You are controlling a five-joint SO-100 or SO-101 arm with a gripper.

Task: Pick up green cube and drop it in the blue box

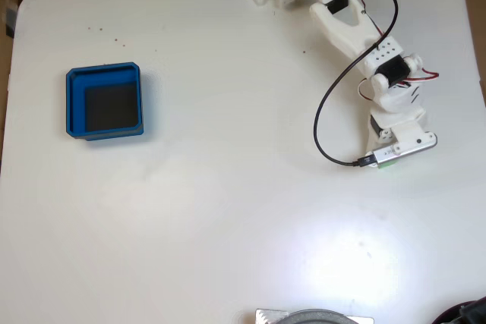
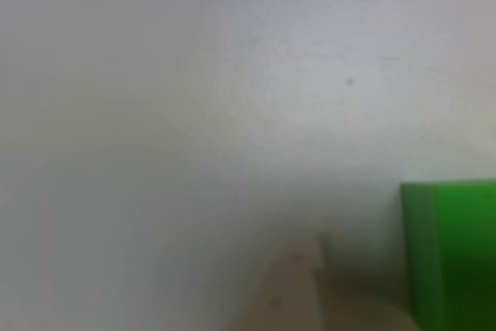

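Hovering gripper (image 1: 391,158) over green cube (image 2: 453,253) | jaws part open | blue box (image 1: 74,104) well apart

One white arm (image 1: 357,36), reaching from 12 toward 3 o'clock in the fixed view. One blue box (image 1: 74,104) at 9 o'clock. One green cube (image 2: 449,253), at 4 o'clock in the other view. One black cable (image 1: 326,115). One white table (image 1: 228,210).
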